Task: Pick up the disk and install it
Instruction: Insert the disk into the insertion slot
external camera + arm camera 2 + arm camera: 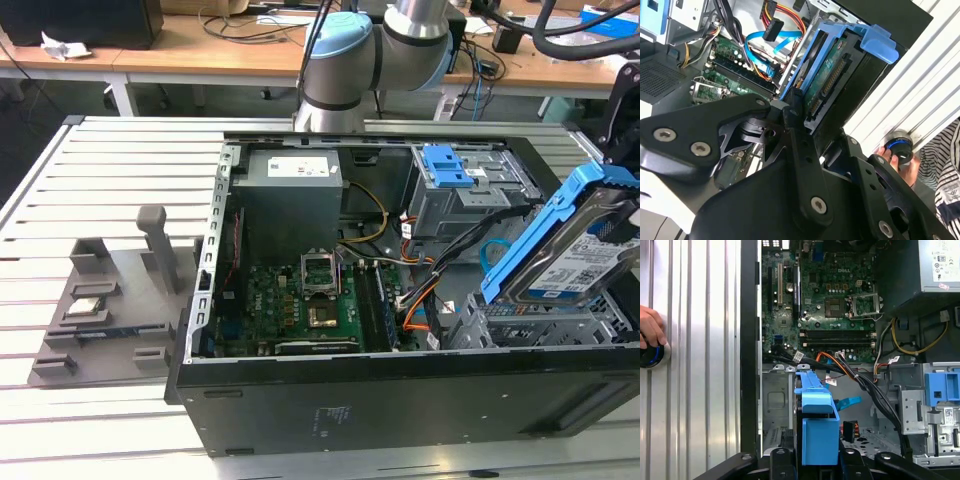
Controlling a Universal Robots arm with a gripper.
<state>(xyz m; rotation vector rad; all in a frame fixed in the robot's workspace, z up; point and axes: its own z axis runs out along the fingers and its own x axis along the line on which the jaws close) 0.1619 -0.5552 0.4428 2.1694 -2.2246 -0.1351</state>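
Note:
The disk (575, 250), a silver drive with a white-and-blue label in a bright blue bracket, hangs tilted over the metal drive bay (540, 320) at the exterior view's right end of the open computer case (400, 400). My gripper (797, 107) is shut on the disk (835, 75), its black fingers (790, 117) clamping the upper end. In the first wrist view the gripper (812, 457) grips the blue bracket of the disk (815, 425) edge-on, above the bay floor (775, 400). The disk's lower end is close to the bay; contact cannot be told.
Inside the case lie the motherboard (310, 310), loose cables (420, 290) beside the bay, and a drive cage with a blue latch (450, 165). A grey fixture (100, 310) holding a small chip sits at the exterior view's left. A person's hand (650, 330) rests on a black knob outside the case.

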